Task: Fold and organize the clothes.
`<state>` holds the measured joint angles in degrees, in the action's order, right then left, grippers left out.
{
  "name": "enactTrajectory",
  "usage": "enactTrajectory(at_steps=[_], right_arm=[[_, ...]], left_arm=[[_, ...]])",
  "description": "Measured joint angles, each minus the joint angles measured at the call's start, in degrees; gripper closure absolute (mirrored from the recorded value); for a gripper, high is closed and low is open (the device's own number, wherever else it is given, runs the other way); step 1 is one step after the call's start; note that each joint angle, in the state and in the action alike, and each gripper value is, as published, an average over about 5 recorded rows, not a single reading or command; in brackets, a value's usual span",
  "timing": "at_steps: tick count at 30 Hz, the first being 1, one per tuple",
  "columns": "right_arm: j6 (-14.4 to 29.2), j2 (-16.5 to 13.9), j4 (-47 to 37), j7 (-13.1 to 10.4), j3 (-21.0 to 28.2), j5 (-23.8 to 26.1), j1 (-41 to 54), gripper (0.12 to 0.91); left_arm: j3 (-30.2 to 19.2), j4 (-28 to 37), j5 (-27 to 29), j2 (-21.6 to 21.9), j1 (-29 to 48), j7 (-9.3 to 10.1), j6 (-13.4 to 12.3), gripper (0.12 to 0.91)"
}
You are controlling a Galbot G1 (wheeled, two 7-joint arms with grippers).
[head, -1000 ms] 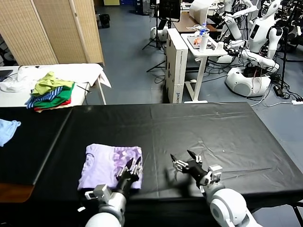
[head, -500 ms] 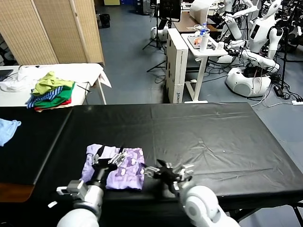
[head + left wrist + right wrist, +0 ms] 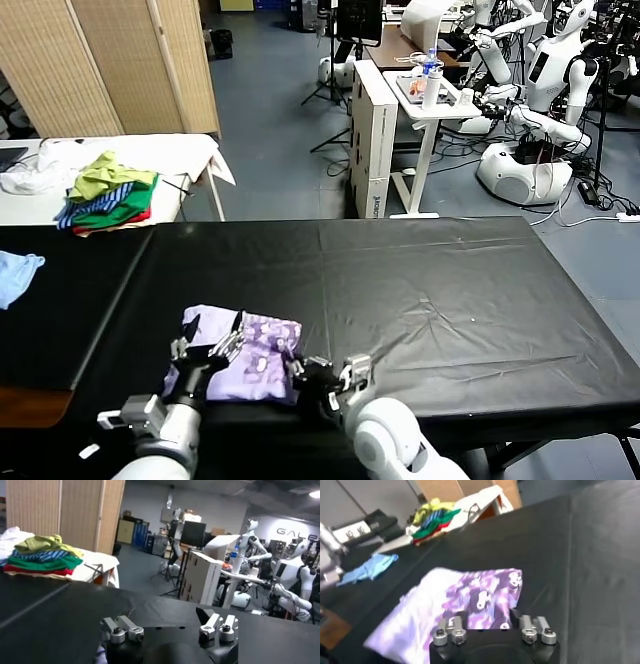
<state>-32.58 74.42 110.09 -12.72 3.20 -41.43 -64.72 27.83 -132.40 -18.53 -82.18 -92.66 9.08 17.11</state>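
Black tabletop (image 3: pixel 440 290): folded shirt (image 3: pixel 240 355) lies between both hands, left hand (image 3: pixel 207 350) wide over it, right hand (image 3: pixel 320 375) narrowed at its right edge.

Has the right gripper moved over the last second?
Yes. The right gripper has swung toward the robot's left along the black table's near edge, reaching the folded pale lilac T-shirt.

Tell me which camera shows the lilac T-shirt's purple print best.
Right wrist view: the T-shirt shows large in it, print facing up. Head view shows the shirt small between both tools. Left wrist view shows only a sliver at its tool's base.
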Motion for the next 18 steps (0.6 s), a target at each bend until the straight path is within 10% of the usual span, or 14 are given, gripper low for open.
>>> enactTrajectory(at_steps=[4, 18], right_arm=[[-1.7, -1.3, 1.4, 0.3, -2.1, 0.2, -0.2, 0.886], [-7.5, -13.0, 3.1, 3.9, -14.1, 0.4, 1.1, 0.880]], left_arm=[[0.5, 0.0, 0.0, -0.1, -0.3, 0.00, -0.2, 0.123], [0.3, 2.1, 0.1, -1.3, -0.3, -0.02, -0.3, 0.123]])
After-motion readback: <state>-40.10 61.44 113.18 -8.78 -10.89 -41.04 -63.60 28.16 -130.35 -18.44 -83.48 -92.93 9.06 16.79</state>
